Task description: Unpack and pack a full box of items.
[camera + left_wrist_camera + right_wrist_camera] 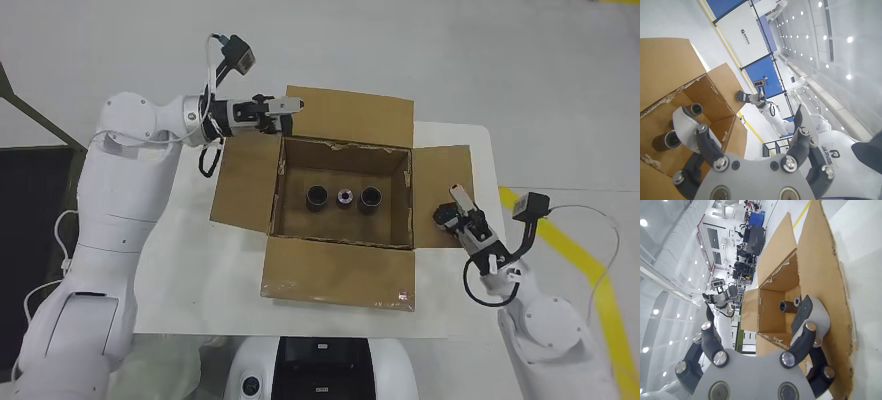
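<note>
Now you're seeing left gripper [290, 112] hovering at box [340, 272] far corner, right gripper [447, 202] hanging over side flap [440, 165], both gaping wide, empty.

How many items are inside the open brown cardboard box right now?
3, in a row on the floor of the brown cardboard box: one dark cylinder, a smaller silvery round part beside it, then a second dark cylinder. The walls may hide others.

Tally from my station: I count one cardboard box [345, 160] with four flaps [350, 105], sitting on one white table [200, 285]. Inside it I log three items in all. Two are dark hollow cylinders [318, 197] [371, 196]; one is a smaller metal round part [344, 196].
</note>
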### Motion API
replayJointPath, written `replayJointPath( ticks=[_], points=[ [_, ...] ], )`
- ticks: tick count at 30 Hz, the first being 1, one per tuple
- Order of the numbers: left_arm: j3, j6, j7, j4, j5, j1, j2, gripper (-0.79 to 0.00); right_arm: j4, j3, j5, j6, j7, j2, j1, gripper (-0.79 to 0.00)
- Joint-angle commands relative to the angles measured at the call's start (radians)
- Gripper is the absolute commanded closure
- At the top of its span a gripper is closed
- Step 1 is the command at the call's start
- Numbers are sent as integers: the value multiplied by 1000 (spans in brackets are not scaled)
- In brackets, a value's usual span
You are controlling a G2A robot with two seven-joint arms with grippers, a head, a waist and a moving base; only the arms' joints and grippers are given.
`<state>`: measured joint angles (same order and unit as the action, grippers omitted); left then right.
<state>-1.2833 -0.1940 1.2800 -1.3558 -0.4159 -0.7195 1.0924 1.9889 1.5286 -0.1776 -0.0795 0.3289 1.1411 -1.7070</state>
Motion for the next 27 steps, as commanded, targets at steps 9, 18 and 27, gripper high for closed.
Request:
replayJointPath(
  ticks=[9,18,27],
  points=[
    [-106,-30,74,35,-66,-23,-29,-785,-95,-48,61,96,-93,11,106,-785],
    [-188,-69,91,103,-87,-18,-52,-785,-162,-108,74,165,-100,22,208,-785],
    [-271,-32,157,152,-138,-10,-80,-785,-253,-157,82,228,-103,33,307,-785]
  ],
)
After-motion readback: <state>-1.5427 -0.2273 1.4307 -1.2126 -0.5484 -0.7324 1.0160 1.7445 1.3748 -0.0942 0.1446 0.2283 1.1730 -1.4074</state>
